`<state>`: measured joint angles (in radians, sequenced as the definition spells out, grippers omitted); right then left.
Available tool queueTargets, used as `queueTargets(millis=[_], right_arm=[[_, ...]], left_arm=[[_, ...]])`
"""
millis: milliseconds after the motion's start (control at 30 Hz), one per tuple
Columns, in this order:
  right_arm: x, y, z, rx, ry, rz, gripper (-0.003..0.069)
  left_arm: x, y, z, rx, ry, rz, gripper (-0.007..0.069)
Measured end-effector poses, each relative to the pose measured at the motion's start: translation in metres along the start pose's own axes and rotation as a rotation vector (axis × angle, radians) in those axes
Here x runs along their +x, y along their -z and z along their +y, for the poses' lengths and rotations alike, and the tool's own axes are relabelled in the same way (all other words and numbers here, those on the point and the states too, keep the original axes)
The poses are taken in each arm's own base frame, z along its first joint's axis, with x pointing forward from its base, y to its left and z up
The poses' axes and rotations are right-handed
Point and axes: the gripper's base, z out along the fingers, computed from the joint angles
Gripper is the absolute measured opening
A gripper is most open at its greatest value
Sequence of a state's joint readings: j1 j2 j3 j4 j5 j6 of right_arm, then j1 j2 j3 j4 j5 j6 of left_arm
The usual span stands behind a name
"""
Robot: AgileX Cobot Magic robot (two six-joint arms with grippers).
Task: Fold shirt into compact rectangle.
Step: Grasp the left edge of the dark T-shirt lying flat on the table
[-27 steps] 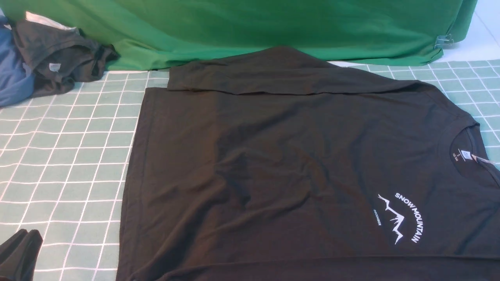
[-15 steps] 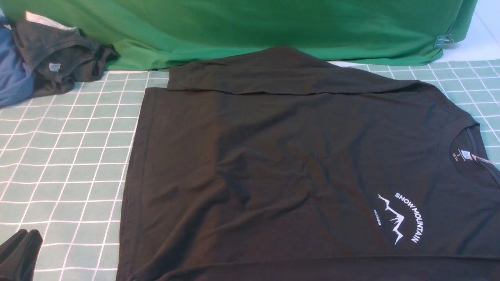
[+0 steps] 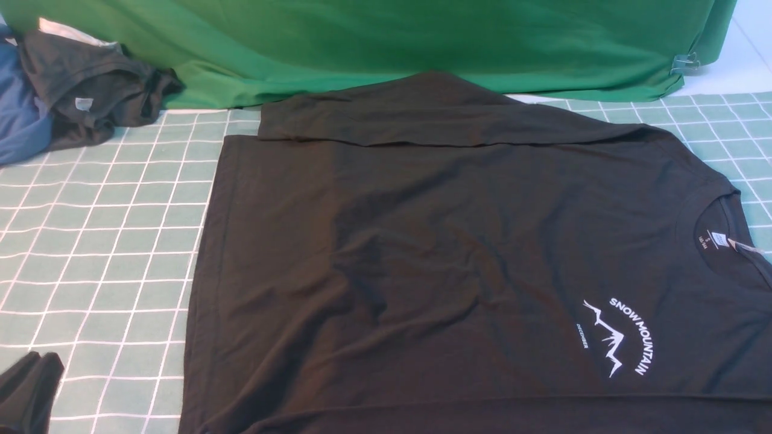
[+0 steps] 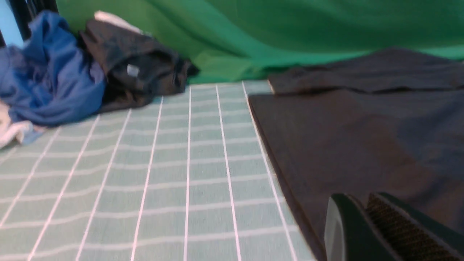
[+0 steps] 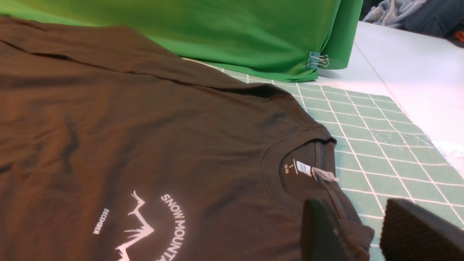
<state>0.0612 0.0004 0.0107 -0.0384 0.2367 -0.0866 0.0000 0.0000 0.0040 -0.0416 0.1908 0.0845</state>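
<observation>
The black shirt (image 3: 434,259) lies flat on the checked mat, hem to the left and collar (image 3: 718,238) to the right. Its white "SNOW MOUNTAIN" print (image 3: 621,337) faces up. The far sleeve (image 3: 422,117) is folded across the top edge. My left gripper (image 3: 30,386) sits at the near left corner, beside the hem; in the left wrist view the left gripper (image 4: 359,199) is shut with nothing in it. My right gripper (image 5: 357,217) is open, hovering at the collar's near side, with nothing between its fingers.
A dark grey garment (image 3: 90,90) and a blue garment (image 3: 21,120) are piled at the back left. A green cloth backdrop (image 3: 386,42) runs along the back, held by a binder clip (image 3: 684,62). The green checked mat (image 3: 102,241) ends at bare white table (image 5: 417,72) on the right.
My left gripper is still at the near left corner. The shirt has not moved.
</observation>
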Motion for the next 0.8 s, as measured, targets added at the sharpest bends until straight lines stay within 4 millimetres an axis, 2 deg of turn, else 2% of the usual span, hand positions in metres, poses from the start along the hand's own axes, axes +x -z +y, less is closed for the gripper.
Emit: queueTargets(millis=[67, 167, 367, 400, 500, 567, 633, 700, 800], right_arm=[[0.000, 0.000, 0.000, 0.000, 0.000, 0.000, 0.0242], [0.000, 0.000, 0.000, 0.000, 0.000, 0.000, 0.0242], [-0.005, 0.000, 0.000, -0.001, -0.039, -0.056, 0.0242], [-0.008, 0.000, 0.000, -0.005, -0.095, -0.087, 0.0242], [-0.022, 0.003, -0.002, -0.028, -0.415, -0.245, 0.0242], [-0.028, 0.004, -0.004, -0.045, -0.571, -0.313, 0.0242], [-0.033, 0.006, -0.006, -0.061, -0.680, -0.384, 0.0242], [-0.036, 0.008, -0.008, -0.067, -0.715, -0.423, 0.0242], [-0.039, 0.009, -0.009, -0.070, -0.730, -0.457, 0.0242]], left_arm=[[-0.003, 0.000, 0.000, 0.003, 0.040, -0.036, 0.0036], [-0.016, 0.001, 0.001, 0.012, 0.276, -0.181, 0.0036], [-0.037, 0.009, 0.011, 0.013, 0.640, -0.448, 0.0036], [-0.040, 0.010, 0.013, 0.021, 0.695, -0.484, 0.0036], [-0.051, 0.018, 0.019, 0.066, 0.866, -0.663, 0.0036], [-0.057, 0.023, 0.020, 0.107, 0.923, -0.742, 0.0036], [-0.071, 0.028, 0.018, 0.169, 0.975, -0.757, 0.0036], [-0.092, 0.032, 0.014, 0.209, 0.978, -0.704, 0.0036], [-0.126, 0.030, 0.007, 0.187, 0.926, -0.457, 0.0036]])
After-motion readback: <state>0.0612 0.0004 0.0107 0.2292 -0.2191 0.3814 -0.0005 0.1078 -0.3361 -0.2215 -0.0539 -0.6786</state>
